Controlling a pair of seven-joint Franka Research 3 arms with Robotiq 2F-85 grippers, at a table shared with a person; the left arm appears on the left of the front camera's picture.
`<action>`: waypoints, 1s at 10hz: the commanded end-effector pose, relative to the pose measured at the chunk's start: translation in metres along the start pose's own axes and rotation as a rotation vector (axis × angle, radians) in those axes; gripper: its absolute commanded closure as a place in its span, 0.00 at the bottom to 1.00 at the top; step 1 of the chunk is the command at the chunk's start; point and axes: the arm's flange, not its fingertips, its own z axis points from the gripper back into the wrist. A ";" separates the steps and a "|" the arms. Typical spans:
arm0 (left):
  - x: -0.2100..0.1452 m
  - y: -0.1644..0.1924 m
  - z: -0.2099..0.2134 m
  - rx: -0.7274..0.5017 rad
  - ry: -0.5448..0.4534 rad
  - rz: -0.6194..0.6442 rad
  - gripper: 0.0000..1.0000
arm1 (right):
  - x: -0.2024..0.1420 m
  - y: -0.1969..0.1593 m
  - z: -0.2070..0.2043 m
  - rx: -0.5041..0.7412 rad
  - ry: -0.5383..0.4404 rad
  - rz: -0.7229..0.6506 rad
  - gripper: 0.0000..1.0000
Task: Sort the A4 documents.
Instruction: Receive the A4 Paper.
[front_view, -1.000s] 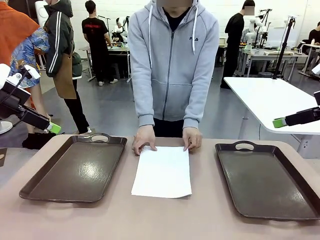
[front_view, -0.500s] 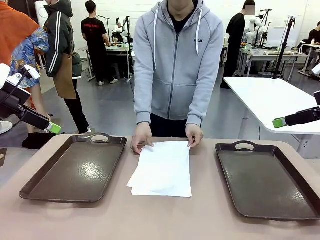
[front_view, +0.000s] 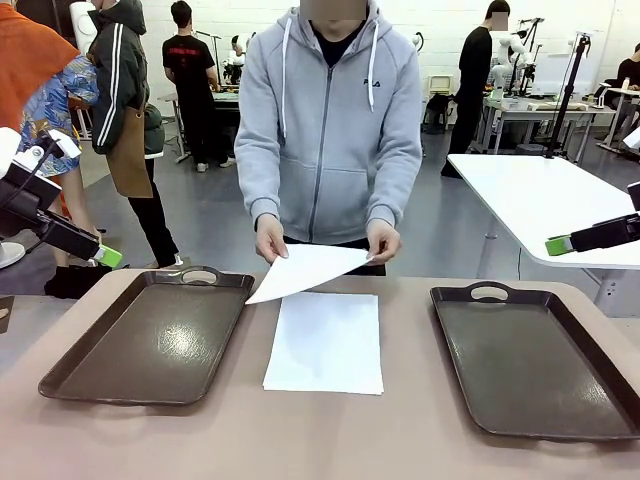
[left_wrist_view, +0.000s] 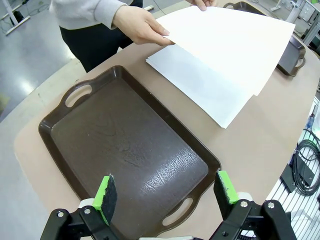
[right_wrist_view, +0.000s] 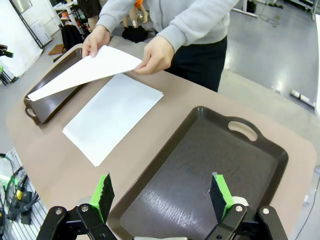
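- The left fingers (left_wrist_view: 106, 194), black with green pads, stand spread wide and hold nothing above the near end of the left tray.
- The dark brown rectangular plastic left tray (front_view: 150, 340) lies on the beige tabletop (front_view: 320, 440).
- A person's hands (front_view: 270, 240) hold one thin white A4 paper sheet (front_view: 305, 268) by its far corners, tilted above the tabletop.
- A flat white A4 paper stack (front_view: 325, 345) lies between the trays.
- The matching dark brown right tray (front_view: 530, 360) holds nothing.
- The right fingers (right_wrist_view: 105, 194) are spread wide and hold nothing.

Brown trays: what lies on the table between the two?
White A4 paper lies flat between the left tray and right tray, front view; the person holds a second sheet above it.
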 end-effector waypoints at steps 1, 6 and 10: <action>0.000 0.000 0.000 -0.007 -0.001 0.000 0.00 | 0.000 0.001 -0.003 0.010 -0.002 -0.007 0.00; 0.000 0.000 0.000 -0.007 -0.001 0.000 0.00 | 0.000 0.001 -0.003 0.010 -0.002 -0.007 0.00; 0.000 0.000 0.000 -0.007 -0.001 0.000 0.00 | 0.000 0.001 -0.003 0.010 -0.002 -0.007 0.00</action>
